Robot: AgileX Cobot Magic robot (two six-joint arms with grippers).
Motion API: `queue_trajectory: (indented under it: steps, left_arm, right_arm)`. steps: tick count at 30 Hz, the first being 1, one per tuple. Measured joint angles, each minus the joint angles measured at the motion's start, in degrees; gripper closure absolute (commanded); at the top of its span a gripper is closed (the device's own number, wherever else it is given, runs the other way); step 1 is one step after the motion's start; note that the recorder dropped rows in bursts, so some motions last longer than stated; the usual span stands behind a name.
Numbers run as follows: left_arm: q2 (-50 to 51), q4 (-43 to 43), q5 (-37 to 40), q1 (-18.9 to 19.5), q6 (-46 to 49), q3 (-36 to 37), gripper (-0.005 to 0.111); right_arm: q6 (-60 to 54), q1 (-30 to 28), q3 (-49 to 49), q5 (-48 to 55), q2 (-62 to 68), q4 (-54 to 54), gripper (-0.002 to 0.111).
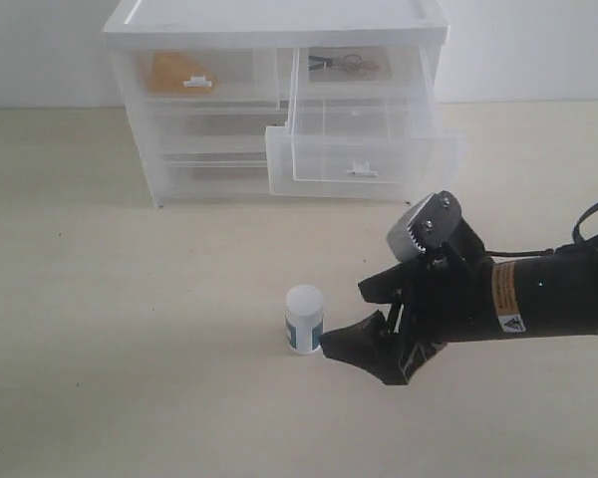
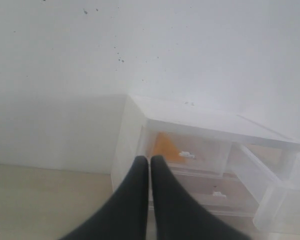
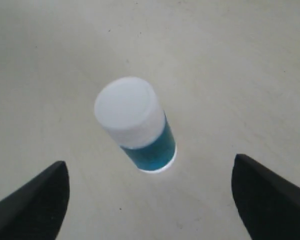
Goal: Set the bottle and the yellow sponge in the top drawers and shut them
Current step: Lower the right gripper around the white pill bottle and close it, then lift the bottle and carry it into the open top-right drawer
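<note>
The bottle stands upright on the table, white cap up and blue-teal band below. My right gripper is open just to its right, fingertips level with it and not touching. In the right wrist view the bottle sits ahead of the wide-apart fingers. The yellow sponge lies inside the shut top-left drawer. The top-right drawer is pulled out. My left gripper is shut on nothing, pointing at the cabinet; the sponge shows through the drawer front.
The white cabinet stands at the back of the table against a white wall. A small dark wiry item lies at the back of the open drawer. The lower full-width drawers are shut.
</note>
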Motion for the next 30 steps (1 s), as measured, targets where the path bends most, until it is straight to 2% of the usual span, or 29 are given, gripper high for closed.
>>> queue_trajectory:
  steps: [5,10,11,13,16,23,28,30]
  left_arm:
    - [0.0,0.0,0.0,0.0,0.0,0.0,0.103]
    - [0.0,0.0,0.0,0.0,0.0,0.0,0.103]
    - [0.0,0.0,0.0,0.0,0.0,0.0,0.103]
    - [0.0,0.0,0.0,0.0,0.0,0.0,0.103]
    - [0.0,0.0,0.0,0.0,0.0,0.0,0.103]
    - [0.0,0.0,0.0,0.0,0.0,0.0,0.103]
    - [0.0,0.0,0.0,0.0,0.0,0.0,0.103]
    - [0.0,0.0,0.0,0.0,0.0,0.0,0.103]
  right_arm:
    - [-8.4,2.9,-1.3,-1.3,1.9,-1.9,0.027]
    - [-11.0,7.2,-5.5,3.0,4.6,-2.0,0.03]
    - [-11.3,7.6,-6.4,3.1,5.2,-2.0,0.037]
    - [-11.3,8.0,-7.8,3.6,5.9,-2.0,0.058]
    - [-10.2,8.1,-8.8,4.9,6.0,-1.5,0.108]
    - [-1.2,8.1,-5.3,7.6,0.0,-7.8,0.106]
    - [10.2,8.2,0.3,8.6,-20.2,-17.2,0.106]
    - [17.7,8.2,0.0,16.5,-36.9,-22.2,0.106]
